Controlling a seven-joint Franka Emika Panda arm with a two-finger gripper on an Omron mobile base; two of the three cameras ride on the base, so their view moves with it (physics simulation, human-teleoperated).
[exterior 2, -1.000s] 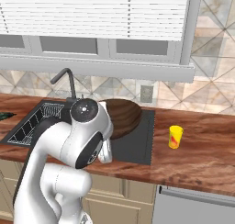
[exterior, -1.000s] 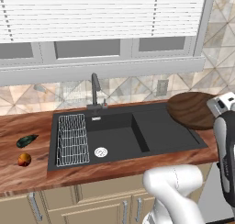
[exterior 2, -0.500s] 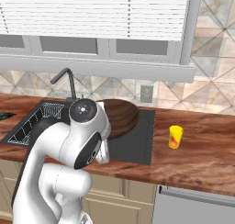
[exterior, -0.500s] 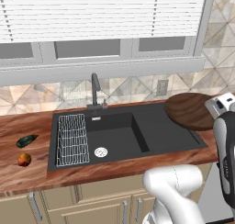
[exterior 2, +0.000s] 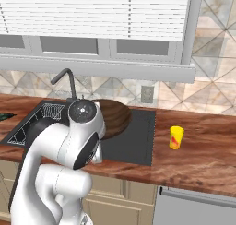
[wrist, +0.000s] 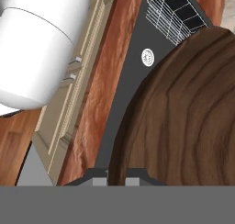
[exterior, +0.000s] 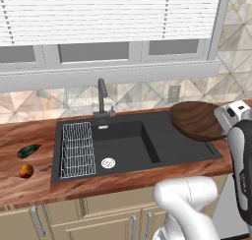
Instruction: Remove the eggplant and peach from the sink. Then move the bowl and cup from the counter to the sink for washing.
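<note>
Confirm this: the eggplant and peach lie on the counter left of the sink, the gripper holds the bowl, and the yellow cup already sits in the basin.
Not the cup: the right base view shows it standing on the counter right of the sink. The eggplant and peach do lie on the counter left of it, and the gripper holds the bowl.

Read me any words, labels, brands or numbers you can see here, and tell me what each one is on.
No readable text anywhere.
Cup: a red mark on its side, too small to read as a word or sign.
Bowl, sink, counter: plain, no labels.
</note>
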